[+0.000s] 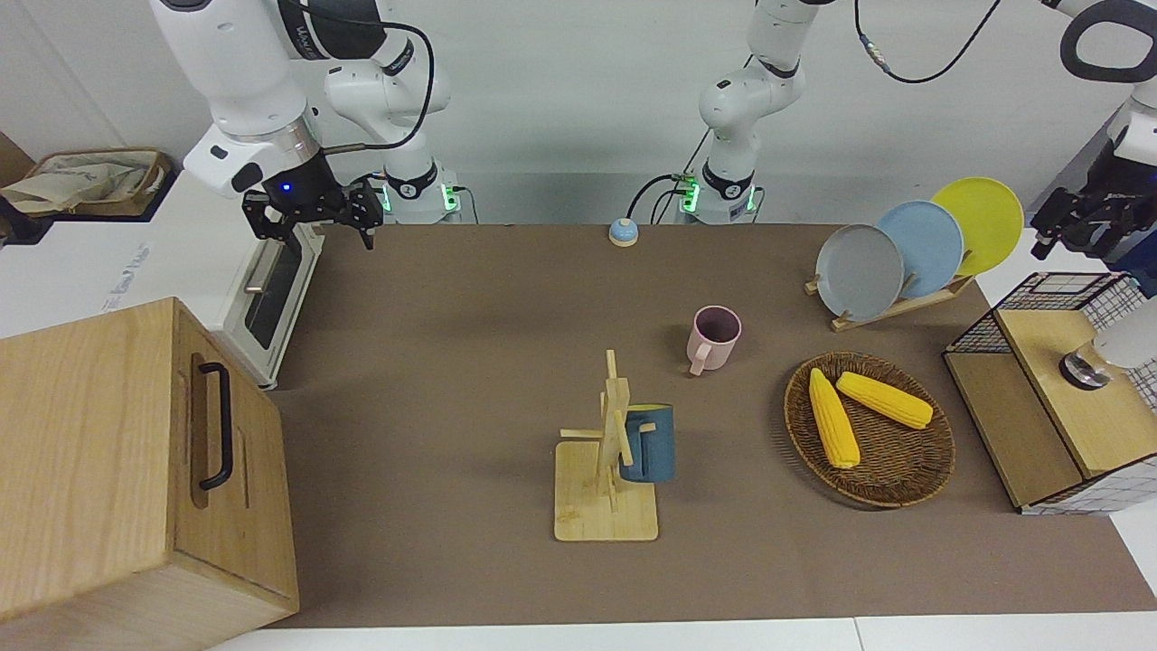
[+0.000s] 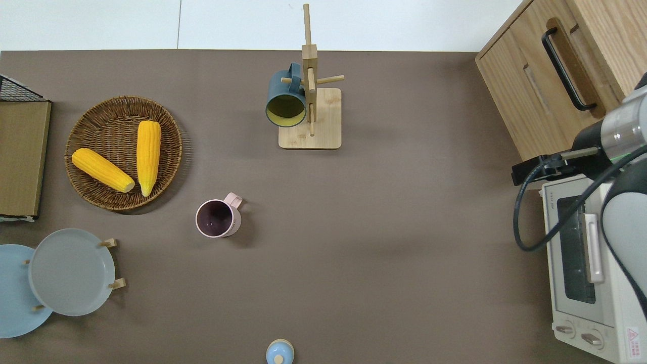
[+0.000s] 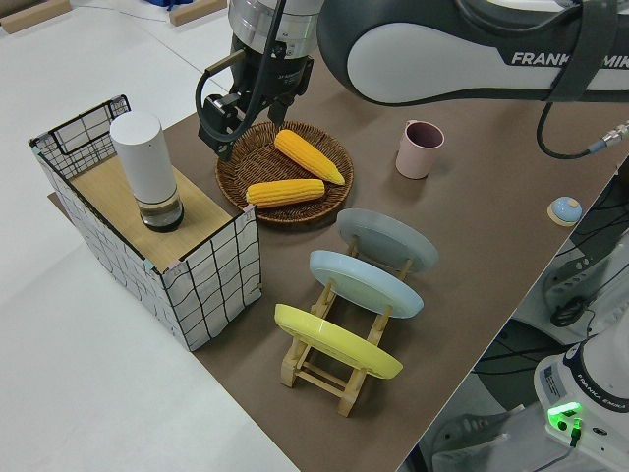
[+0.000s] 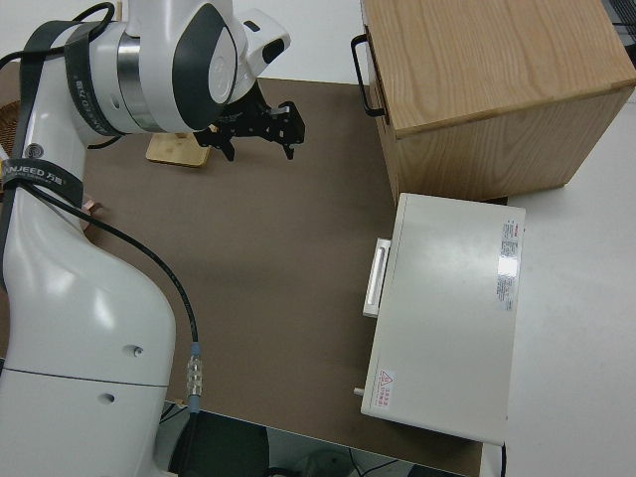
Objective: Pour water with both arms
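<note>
A pink mug (image 1: 714,337) (image 2: 218,218) stands upright near the middle of the brown mat, its inside dark. A white cylindrical bottle (image 3: 147,167) (image 1: 1116,348) stands on the wooden top of a wire rack (image 3: 201,285) at the left arm's end of the table. My left gripper (image 3: 218,146) (image 1: 1062,240) hangs in the air close to that rack, open and empty. My right gripper (image 1: 312,226) (image 4: 260,149) hovers open and empty at the right arm's end, over the mat's edge beside the toaster oven (image 2: 581,263).
A blue mug (image 2: 286,98) hangs on a wooden mug tree (image 2: 310,119). A wicker basket (image 2: 88,194) holds two corn cobs. Three plates lean in a plate rack (image 3: 329,374). A wooden cabinet (image 1: 99,452) stands beside the toaster oven. A small blue bell (image 1: 623,232) sits near the arms' bases.
</note>
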You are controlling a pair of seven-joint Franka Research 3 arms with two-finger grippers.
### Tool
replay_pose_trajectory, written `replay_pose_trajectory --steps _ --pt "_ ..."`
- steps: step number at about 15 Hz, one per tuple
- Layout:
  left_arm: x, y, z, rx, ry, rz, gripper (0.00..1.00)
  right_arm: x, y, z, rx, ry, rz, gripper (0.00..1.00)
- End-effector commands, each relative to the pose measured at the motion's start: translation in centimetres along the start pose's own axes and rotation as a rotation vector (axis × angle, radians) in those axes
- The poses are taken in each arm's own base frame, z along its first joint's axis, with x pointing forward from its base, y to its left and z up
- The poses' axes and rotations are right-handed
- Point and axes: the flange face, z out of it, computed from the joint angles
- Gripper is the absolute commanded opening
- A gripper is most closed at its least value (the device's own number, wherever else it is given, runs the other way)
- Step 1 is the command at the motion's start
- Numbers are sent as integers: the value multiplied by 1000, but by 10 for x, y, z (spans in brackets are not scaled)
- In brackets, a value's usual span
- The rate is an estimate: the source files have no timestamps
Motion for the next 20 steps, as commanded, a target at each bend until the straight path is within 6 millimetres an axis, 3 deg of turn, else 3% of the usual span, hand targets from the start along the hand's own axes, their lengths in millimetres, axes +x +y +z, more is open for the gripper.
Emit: replay_pose_trajectory --steps 1,5,13,18,20 --pt "1 33 -3 -7 -61 41 1000 -1 0 -3 4 -3 -13 990" --pt "10 72 -1 -29 -99 23 1000 -1 0 -3 4 -3 -13 990" --pt "19 227 -15 4 -205 54 1000 -1 0 -3 4 -3 -13 990" --pt "18 324 -12 -3 -216 99 1000 -1 0 -3 4 -3 -13 990" --pt "16 352 -8 -5 -223 129 1000 -1 0 -3 4 -3 -13 990"
